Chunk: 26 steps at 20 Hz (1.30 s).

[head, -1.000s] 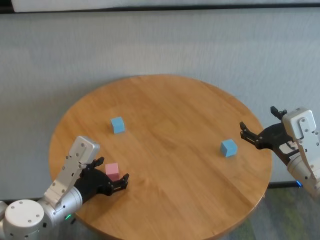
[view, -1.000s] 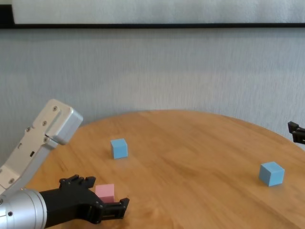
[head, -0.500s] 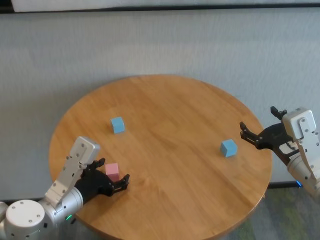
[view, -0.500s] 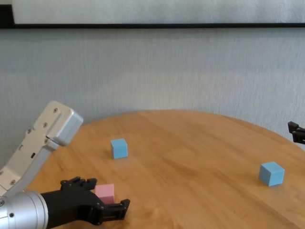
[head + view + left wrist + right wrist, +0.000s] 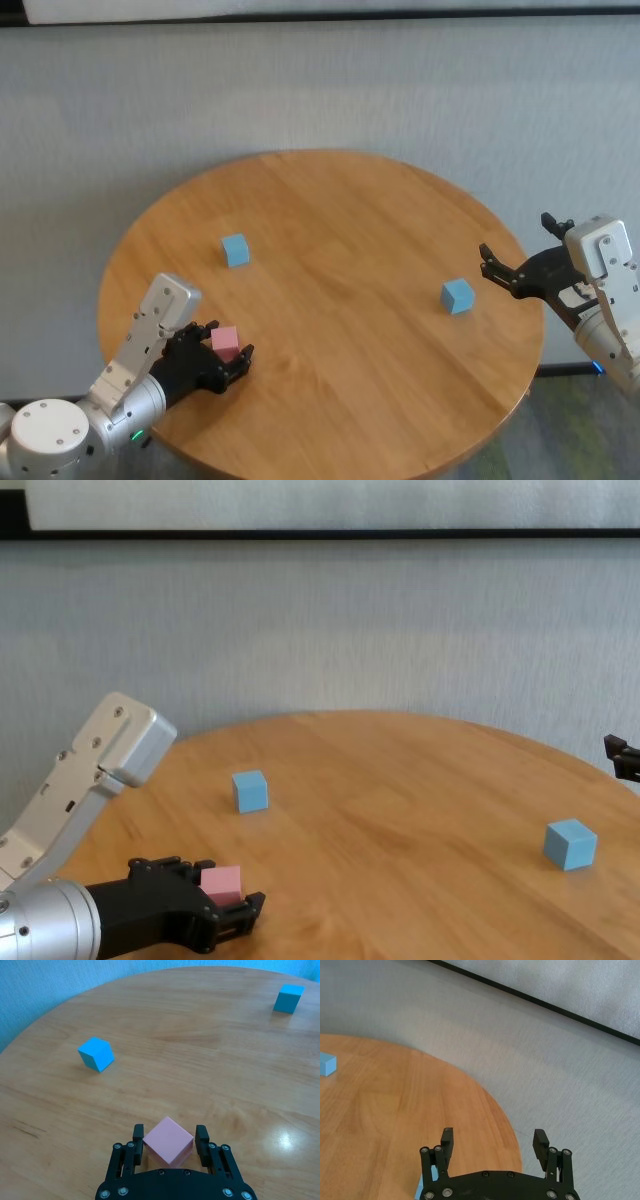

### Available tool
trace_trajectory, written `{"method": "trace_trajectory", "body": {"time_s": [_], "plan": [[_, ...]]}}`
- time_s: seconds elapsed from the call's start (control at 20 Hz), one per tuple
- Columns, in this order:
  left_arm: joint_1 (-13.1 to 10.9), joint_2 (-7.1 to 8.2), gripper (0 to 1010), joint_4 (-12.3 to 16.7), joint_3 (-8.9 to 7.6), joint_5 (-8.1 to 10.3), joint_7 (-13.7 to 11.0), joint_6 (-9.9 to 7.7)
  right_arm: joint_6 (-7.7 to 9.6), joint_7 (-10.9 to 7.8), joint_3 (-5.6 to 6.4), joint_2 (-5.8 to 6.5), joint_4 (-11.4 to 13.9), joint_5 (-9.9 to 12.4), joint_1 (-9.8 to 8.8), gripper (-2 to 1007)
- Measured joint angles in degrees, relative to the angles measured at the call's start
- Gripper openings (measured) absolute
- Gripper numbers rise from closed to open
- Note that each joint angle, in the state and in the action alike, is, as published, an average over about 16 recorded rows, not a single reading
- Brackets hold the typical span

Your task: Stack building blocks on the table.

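- Three blocks sit on the round table [image 5: 340, 400], all well apart from each other.
- Near the table's front left edge, the left gripper [image 5: 170, 1139] is down low, and its two fingers [image 5: 138, 1134] are closing around the pink block [image 5: 168, 1140].
- The pink block [image 5: 224, 340] rests on the wood, turned a bit so one corner points away from the gripper.
- One blue block [image 5: 235, 249] lies farther back on the left side.
- The other blue block [image 5: 458, 295] lies near the right edge.
- The right gripper [image 5: 518, 270] hangs just past the right edge, near that block but not touching it. Its fingers [image 5: 446, 1141] are spread wide with nothing between them.
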<state>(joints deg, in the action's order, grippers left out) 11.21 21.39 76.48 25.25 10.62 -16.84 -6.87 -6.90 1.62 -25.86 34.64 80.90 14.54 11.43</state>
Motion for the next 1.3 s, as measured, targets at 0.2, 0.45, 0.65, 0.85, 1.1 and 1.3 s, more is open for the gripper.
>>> {"method": "trace_trajectory", "body": {"time_s": [0.2, 0.45, 0.65, 0.85, 1.1, 1.3], "plan": [[-0.20, -0.23, 645, 0.10, -0.41, -0.40, -0.32, -0.01, 0.00, 0.00, 0.00, 0.00, 0.00, 0.00, 0.00, 1005], [-0.47, -0.57, 584, 0.23, -1.02, -0.83, -0.60, 0.12, 0.00, 0.00, 0.00, 0.00, 0.00, 0.00, 0.00, 1005], [-0.41, -0.91, 572, 0.28, -1.55, -1.28, -0.81, 0.49, 0.00, 0.00, 0.00, 0.00, 0.00, 0.00, 0.00, 1005], [0.50, -1.60, 572, -0.39, -1.92, -1.68, -1.69, 1.31, 0.00, 0.00, 0.00, 0.00, 0.00, 0.00, 0.00, 1005], [2.96, -3.05, 572, -2.41, -1.91, -2.12, -3.20, 2.70, 0.00, 0.00, 0.00, 0.00, 0.00, 0.00, 0.00, 1005], [5.68, -4.49, 572, -4.66, -1.30, -2.76, -4.63, 3.83, 0.00, 0.00, 0.00, 0.00, 0.00, 0.00, 0.00, 1005]]}}
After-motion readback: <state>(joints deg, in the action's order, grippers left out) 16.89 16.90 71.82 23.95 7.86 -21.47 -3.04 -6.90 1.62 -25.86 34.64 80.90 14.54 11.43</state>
